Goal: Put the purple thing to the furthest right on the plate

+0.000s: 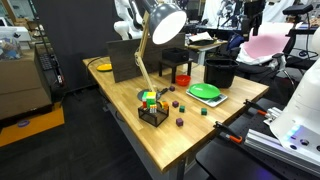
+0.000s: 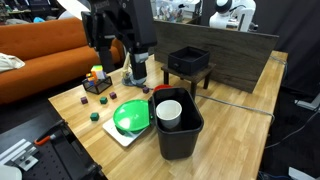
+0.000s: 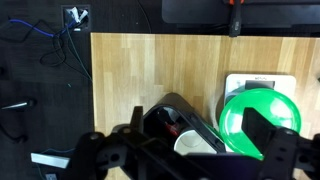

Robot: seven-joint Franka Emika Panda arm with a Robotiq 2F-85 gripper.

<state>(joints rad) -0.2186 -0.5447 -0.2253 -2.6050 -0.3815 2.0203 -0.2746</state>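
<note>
A green plate point(image 3: 262, 118) lies on a white board point(image 3: 258, 82) on the bench point(image 3: 140, 70), beside a black bucket point(image 3: 170, 108). The fingers point(image 3: 266, 132) stand apart.

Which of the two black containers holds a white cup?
The bucket beside the plate: a white cup stands inside it. The black box farther back shows no cup.

Clearance | plate point(image 2: 125, 120): face open from above | black bucket point(image 2: 180, 140): just beside plate rim, walls rise well over it, white cup point(image 2: 169, 111) inside | small blocks point(image 2: 95, 116): scattered low, gaps between | lamp point(image 1: 165, 22): slanted arm and head overhang near blocks | bare wood point(image 3: 140, 70): open lane beside bucket
</note>
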